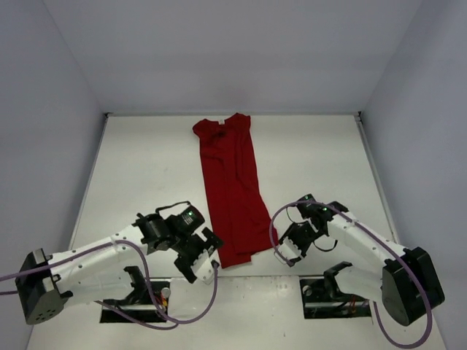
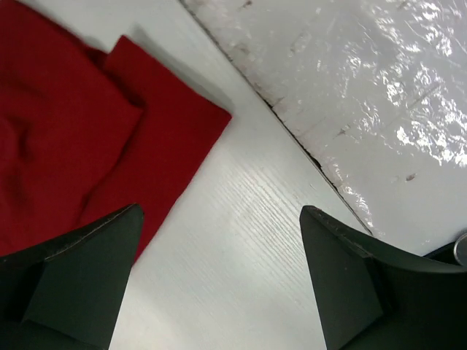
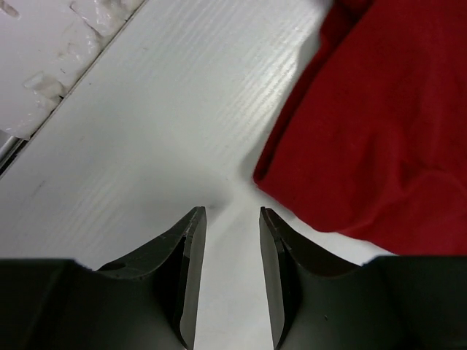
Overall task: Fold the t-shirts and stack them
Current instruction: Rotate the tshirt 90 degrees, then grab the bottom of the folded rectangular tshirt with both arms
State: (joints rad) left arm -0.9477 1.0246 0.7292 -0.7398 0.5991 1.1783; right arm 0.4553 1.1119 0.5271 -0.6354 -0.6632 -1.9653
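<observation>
A dark red t-shirt [image 1: 232, 193] lies folded into a long narrow strip running from the far middle of the white table towards the near edge. My left gripper [image 1: 205, 256] is open wide and empty, just left of the strip's near end. In the left wrist view the left gripper [image 2: 220, 211] hovers over bare table, with the t-shirt's corner [image 2: 80, 124] at upper left. My right gripper [image 1: 287, 251] is mostly shut and empty, just right of the near end. In the right wrist view the right gripper [image 3: 231, 213] has a narrow gap, and the t-shirt's edge [image 3: 379, 124] is at upper right. A small pale neck tag shows at the far end.
Pale walls enclose the table [image 1: 146, 168] on the left, back and right. A seam [image 2: 292, 124] separates the white board from a glossy strip along the near edge. The arm bases [image 1: 135, 295] [image 1: 332, 292] and looping purple cables sit at the front.
</observation>
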